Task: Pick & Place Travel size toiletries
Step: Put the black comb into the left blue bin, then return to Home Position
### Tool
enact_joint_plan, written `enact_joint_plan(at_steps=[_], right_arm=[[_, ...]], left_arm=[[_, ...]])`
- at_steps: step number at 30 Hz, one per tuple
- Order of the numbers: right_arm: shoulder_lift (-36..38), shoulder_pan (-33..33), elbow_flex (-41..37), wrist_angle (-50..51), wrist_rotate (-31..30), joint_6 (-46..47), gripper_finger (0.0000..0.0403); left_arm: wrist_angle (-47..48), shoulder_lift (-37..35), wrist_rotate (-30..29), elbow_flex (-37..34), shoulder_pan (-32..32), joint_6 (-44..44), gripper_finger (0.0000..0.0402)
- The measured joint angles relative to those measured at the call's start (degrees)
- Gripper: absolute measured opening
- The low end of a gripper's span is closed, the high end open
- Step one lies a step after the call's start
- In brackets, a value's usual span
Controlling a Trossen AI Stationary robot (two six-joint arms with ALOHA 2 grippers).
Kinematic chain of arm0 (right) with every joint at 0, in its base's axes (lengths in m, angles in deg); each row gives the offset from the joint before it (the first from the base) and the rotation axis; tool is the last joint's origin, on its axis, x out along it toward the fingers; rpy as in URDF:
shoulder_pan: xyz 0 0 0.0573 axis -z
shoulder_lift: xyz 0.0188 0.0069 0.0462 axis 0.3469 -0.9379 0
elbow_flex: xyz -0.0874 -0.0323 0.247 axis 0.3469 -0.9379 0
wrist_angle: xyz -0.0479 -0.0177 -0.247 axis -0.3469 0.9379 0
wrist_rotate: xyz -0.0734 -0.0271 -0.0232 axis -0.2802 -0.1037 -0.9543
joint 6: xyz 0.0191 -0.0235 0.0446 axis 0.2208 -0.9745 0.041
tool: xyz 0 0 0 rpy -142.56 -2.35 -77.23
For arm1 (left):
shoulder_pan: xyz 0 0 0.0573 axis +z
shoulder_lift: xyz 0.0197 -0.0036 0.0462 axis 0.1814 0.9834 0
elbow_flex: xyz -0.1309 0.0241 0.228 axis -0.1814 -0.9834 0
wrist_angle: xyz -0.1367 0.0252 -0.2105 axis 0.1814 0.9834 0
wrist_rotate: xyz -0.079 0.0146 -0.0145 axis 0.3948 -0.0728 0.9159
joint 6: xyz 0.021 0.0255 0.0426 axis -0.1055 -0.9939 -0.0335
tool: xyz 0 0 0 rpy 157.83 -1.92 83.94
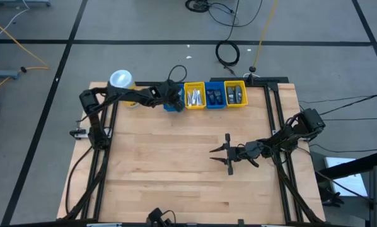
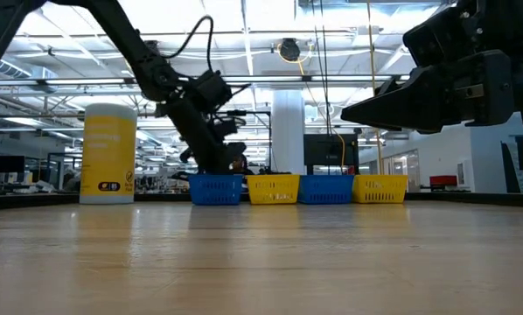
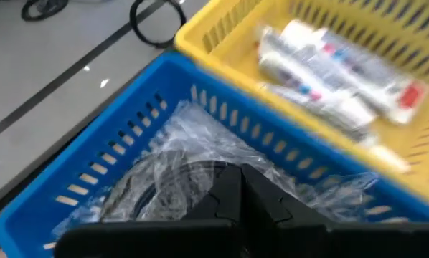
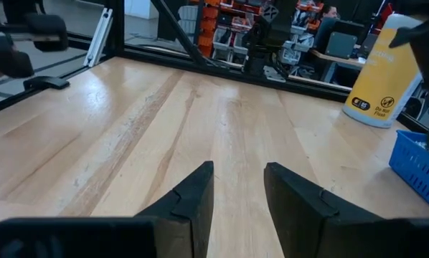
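Four small bins stand in a row at the table's far edge. My left gripper [image 3: 239, 197] is shut, pointing down into the leftmost blue bin [image 3: 92, 179], just over dark round items in clear wrapping [image 3: 178, 168]. The yellow bin [image 3: 222, 36] beside it holds white tubes with red and blue marks [image 3: 329, 68]. The second blue bin [image 1: 215, 95] and the far yellow bin [image 1: 235, 94] hold dark small items. My right gripper [image 1: 219, 153] is open and empty above the middle of the table, right of centre; it also shows in its wrist view [image 4: 237, 190]. My left gripper has its shut fingertips [image 3: 229, 193] down among the clear wrapping [image 3: 200, 143] in the leftmost blue bin, coming from above. The fingers hide the place of contact, so I cannot tell whether they hold or only touch the wrapping.
A big yellow canister with a white lid [image 1: 120, 80] stands at the far left corner, left of the bins. The bare wooden table top [image 1: 176, 164] lies between the bins and the near edge. Dark frame rails [image 1: 273, 113] run along both sides.
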Motion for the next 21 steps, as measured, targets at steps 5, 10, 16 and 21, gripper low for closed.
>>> enact_joint_plan(at_steps=[5, 10, 16, 21], right_arm=[[0.0, 0.0, 0.0, 0.0, 0.0, 0.0, 0.0116], [0.0, 0.0, 0.0, 0.1, 0.0, -0.2, 0.0116], [0.0, 0.0, 0.0, 0.9, 0.0, 0.0, 0.0116], [0.2, 0.0, 0.0, 1.2, -1.6, 2.8, 0.0116]], left_arm=[[0.1, 0.8, 0.0, 0.0, 0.5, -1.3, 0.0011], [0.7, -3.4, 0.0, 0.0, -0.8, -3.2, 0.0002], [3.9, -10.6, 0.1, 0.0, -4.0, -4.1, 0.0015], [9.5, -15.4, 0.5, 0.0, -9.9, -5.5, 0.0005]])
